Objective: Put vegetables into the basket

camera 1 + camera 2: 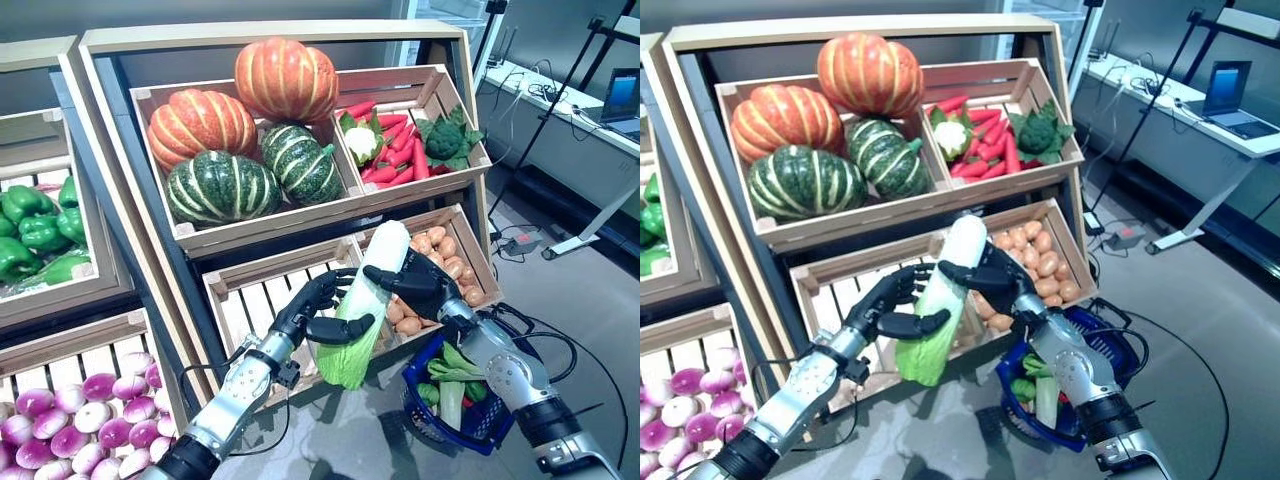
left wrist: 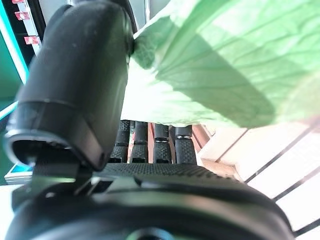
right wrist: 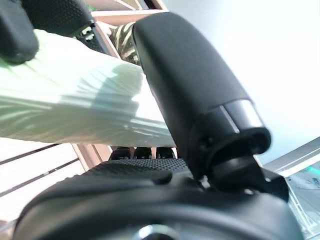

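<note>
Only the left hand grips the napa cabbage [image 1: 367, 300], in front of the lower crate [image 1: 262, 297] of the wooden produce stand. The left hand [image 1: 318, 312] curls round its leafy green end, thumb across the front; the right hand [image 1: 418, 284] is still open round the pale upper stalk from the other side. The cabbage stands nearly upright, tilted a little, held clear of the crate slats.

The blue basket [image 1: 488, 427] hangs low on the robot's right, below the right forearm, and already holds some greens [image 1: 452, 372]. How it is carried cannot be told. The cabbage is not yet over it: it sits up and to the left of the basket rim.

Risks from here, as I judge them:
- A handover or shared carry is starting, so if one hand lets go before the other has a firm hold, the long cabbage could pivot and drop to the floor.
- The soft leaves in the left hand may slip or tear under load.
- The right hand is close to the crate of potatoes [image 1: 446, 262]; a swing toward the basket could knock them.
- The cabbage is long compared with the basket's opening, and with greens inside it may catch on the rim or tip out.
</note>
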Motion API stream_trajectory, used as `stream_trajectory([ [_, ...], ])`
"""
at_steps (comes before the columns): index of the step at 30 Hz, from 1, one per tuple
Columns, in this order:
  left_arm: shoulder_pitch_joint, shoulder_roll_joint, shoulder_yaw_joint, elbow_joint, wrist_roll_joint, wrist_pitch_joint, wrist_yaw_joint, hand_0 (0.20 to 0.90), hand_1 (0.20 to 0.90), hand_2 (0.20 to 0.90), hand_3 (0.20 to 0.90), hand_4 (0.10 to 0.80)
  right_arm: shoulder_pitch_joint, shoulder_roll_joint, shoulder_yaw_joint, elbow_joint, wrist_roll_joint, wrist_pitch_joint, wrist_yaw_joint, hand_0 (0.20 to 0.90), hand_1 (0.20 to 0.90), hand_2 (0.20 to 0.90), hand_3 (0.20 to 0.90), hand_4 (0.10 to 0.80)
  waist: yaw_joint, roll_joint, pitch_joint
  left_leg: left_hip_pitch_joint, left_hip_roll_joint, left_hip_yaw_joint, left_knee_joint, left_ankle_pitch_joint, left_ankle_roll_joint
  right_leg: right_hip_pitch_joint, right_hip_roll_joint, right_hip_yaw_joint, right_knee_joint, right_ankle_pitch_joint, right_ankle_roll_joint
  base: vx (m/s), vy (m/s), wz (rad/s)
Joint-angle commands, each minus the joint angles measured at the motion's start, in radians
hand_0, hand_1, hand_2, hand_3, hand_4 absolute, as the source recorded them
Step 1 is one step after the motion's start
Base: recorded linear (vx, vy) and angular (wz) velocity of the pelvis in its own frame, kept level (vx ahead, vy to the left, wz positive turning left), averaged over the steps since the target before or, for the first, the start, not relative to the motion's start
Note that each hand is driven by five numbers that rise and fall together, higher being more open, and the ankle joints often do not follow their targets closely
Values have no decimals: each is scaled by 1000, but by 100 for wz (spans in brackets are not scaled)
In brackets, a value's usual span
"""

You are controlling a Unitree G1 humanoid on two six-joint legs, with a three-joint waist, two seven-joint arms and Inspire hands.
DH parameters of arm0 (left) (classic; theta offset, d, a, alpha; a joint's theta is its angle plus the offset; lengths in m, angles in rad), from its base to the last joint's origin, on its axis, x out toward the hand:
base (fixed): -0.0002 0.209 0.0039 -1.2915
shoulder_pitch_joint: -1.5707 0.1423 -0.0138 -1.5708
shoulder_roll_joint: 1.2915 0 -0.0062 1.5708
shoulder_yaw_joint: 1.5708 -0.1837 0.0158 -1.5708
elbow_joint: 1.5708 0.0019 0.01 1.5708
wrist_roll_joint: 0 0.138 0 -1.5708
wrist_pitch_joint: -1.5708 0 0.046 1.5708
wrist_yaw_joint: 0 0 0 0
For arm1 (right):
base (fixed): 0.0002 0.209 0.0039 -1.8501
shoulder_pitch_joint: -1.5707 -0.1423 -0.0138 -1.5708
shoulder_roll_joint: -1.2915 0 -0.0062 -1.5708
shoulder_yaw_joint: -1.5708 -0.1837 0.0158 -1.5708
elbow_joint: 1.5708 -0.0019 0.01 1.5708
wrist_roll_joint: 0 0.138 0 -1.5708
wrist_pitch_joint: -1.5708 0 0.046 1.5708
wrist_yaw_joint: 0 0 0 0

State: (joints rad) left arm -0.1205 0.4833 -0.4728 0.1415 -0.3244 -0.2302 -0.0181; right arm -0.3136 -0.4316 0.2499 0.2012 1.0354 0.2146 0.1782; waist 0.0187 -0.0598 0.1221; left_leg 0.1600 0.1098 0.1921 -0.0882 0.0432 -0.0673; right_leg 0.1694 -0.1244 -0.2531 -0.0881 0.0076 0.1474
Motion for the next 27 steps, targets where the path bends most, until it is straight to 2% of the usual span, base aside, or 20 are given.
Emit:
stream_trajectory([
  [1,-132,-13,-50,-124,25,-187,-46,300,300,300,300,400,-203,22,-6,37,108,-56,78,900,900,900,900,800,14,-4,-72,-13,-20,-4,1,-86,17,-13,5,-19,1,9,-37,-6,-3,6],
  [2,-134,-11,-57,-126,26,-184,-49,300,300,300,300,400,-214,23,-7,49,113,-60,78,900,900,900,900,800,16,-4,-72,-13,-20,-6,1,-87,16,-13,5,-20,1,9,-37,-7,-5,8],
  [3,-136,-9,-65,-126,20,-182,-53,300,300,300,300,400,-231,24,-6,65,127,-69,78,578,578,578,578,585,19,-3,-72,-13,-20,-7,1,-87,16,-12,4,-21,1,9,-37,-5,-3,8],
  [4,-137,-9,-67,-127,18,-181,-53,300,300,300,300,400,-237,25,-5,69,128,-73,77,472,472,472,472,515,19,-3,-71,-13,-20,-8,1,-87,16,-12,4,-21,1,9,-37,-5,-2,9],
  [5,-136,-5,-74,-127,12,-181,-57,300,300,300,300,400,-251,27,-6,80,136,-87,81,300,300,300,300,400,22,-1,-73,-13,-20,-10,1,-87,15,-11,4,-22,1,9,-37,-3,0,9],
  [19,-128,4,-102,-106,-10,-184,-44,300,300,300,300,400,-289,5,-16,145,65,-161,53,300,300,300,300,400,25,8,-72,-13,-17,-16,1,-88,15,-11,2,-19,1,5,-37,-2,0,2],
  [27,-100,4,-82,-86,-15,-174,-27,300,300,300,300,400,-258,-16,-36,142,30,-168,63,300,300,300,300,400,15,10,-72,-10,-14,-6,1,-88,14,-14,2,-10,1,9,-35,0,0,0],
])
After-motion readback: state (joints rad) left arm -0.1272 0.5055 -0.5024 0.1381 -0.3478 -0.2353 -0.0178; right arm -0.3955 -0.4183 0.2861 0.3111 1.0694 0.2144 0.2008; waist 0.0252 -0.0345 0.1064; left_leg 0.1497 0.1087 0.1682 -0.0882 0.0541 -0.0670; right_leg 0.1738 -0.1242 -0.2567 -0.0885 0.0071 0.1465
